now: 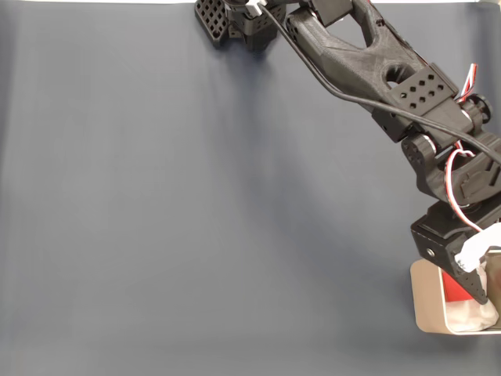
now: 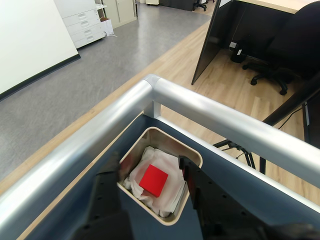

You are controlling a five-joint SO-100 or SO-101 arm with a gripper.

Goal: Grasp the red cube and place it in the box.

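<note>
Across the fixed view from the left: bare grey mat (image 1: 196, 219), then the arm (image 1: 368, 55) slanting down to the far right, gripper (image 1: 470, 276) hanging over the box (image 1: 427, 301) at the lower right corner. Just a sliver of red cube (image 1: 452, 285) showing there, behind the black finger and above the box wall.

In the wrist view, again from the left: left finger (image 2: 106, 192) outside the box (image 2: 172, 135) wall, cube (image 2: 153, 180) flat on the white lining (image 2: 162, 157) in the middle, right finger (image 2: 191, 182) over the opposite rim. Jaws spread wide with a clear gap on both sides of the cube, gripping nothing. Silver rail (image 2: 225, 120) of the table edge just past the box.

Looks like the release is made and the cube sits inside, so what remains is probably a clean withdrawal.

To do that well:
- Keep the jaws apart, with no closing on the way out, since either finger could catch the thin wall.
- Lift straight up first, clearing the rim on both sides before any sideways swing.
- Go slowly at the start; the soft lining could snag on a fingertip and drag the cube.
- Swing away from the rail, back over the mat, once above the box.
- Check that the cube stays flat on the lining as the arm rises.
</note>
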